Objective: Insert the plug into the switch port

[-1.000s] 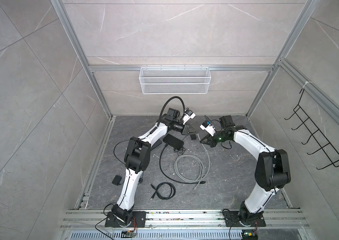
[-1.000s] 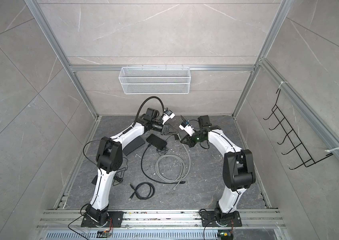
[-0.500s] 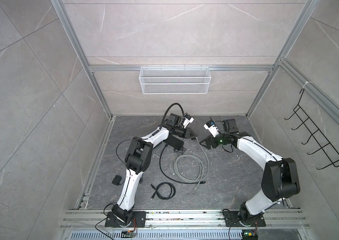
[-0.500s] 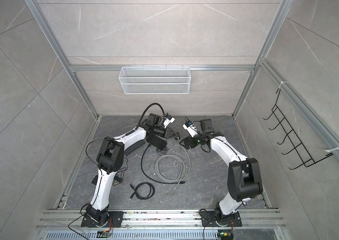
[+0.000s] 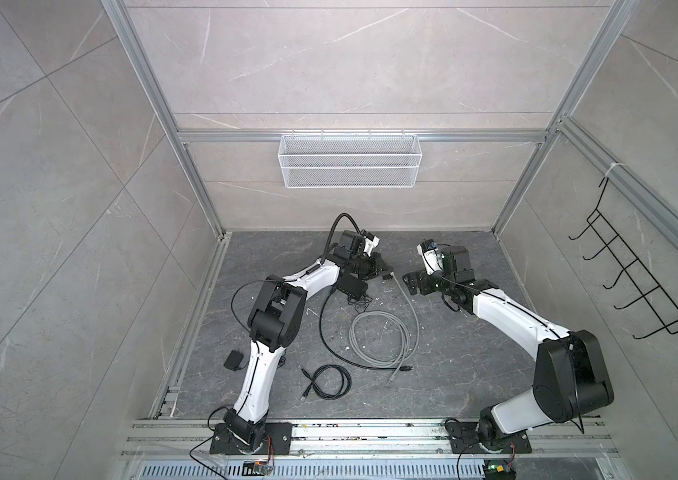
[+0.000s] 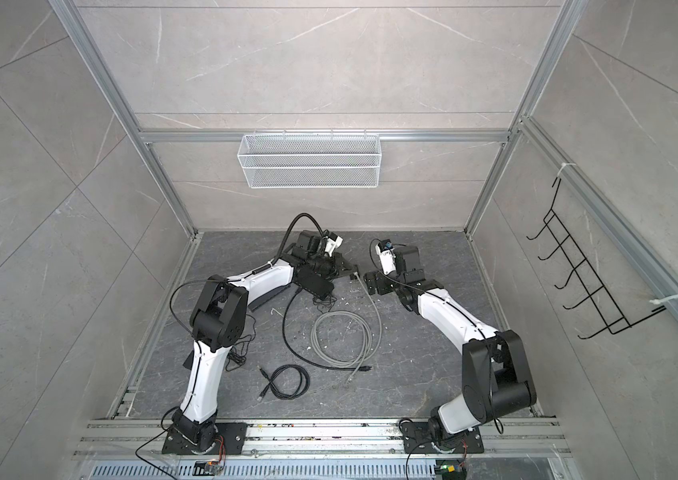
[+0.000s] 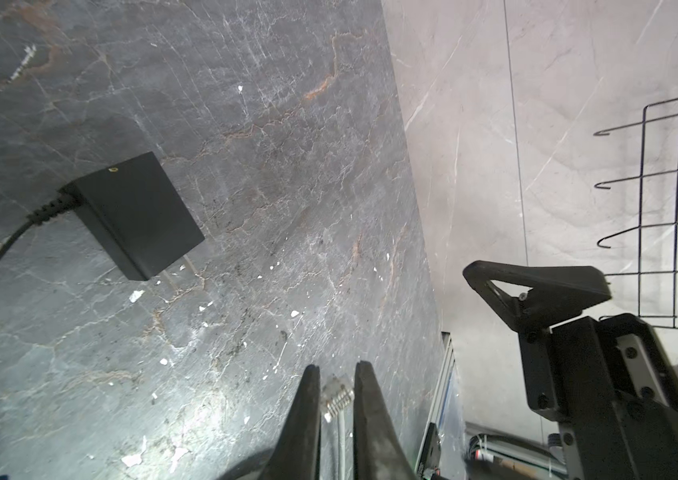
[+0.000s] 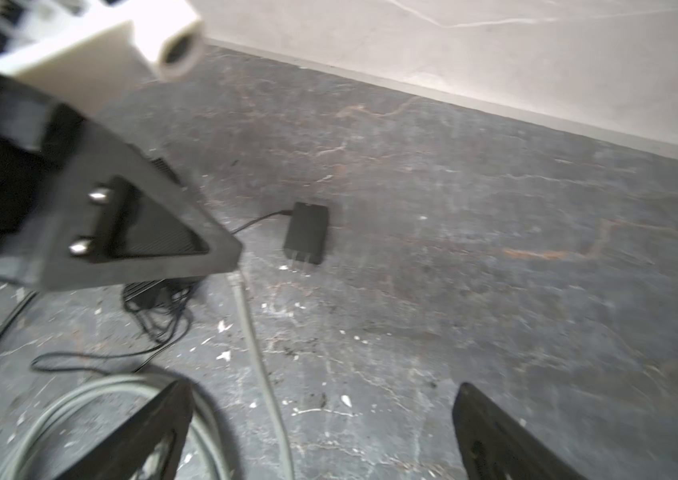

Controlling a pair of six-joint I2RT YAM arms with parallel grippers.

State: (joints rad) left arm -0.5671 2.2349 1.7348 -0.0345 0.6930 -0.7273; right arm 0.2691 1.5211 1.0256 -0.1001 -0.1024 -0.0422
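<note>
The clear plug [image 7: 337,395] on the end of the grey cable [image 8: 254,340] sits between the fingertips of my left gripper [image 7: 336,374], which is shut on it. In both top views the left gripper [image 5: 387,272] [image 6: 352,270] is low over the floor near the back wall. The black switch [image 5: 352,286] [image 6: 314,284] lies flat just beside that arm's wrist; its ports do not show. My right gripper [image 8: 320,415] [image 5: 408,282] stands wide open and empty, a short way to the right of the plug, with the cable running across the floor between its fingers.
A black power adapter [image 7: 134,216] [image 8: 306,232] lies on the floor beyond the plug. The rest of the grey cable is coiled [image 5: 379,345] mid-floor, with a black cable coil [image 5: 329,382] nearer the front. A wire basket [image 5: 350,166] hangs on the back wall and a hook rack [image 5: 640,282] on the right wall.
My right gripper has opened, let go of the cable and drawn back to the right. The left gripper has kept the plug and moved lower and turned.
</note>
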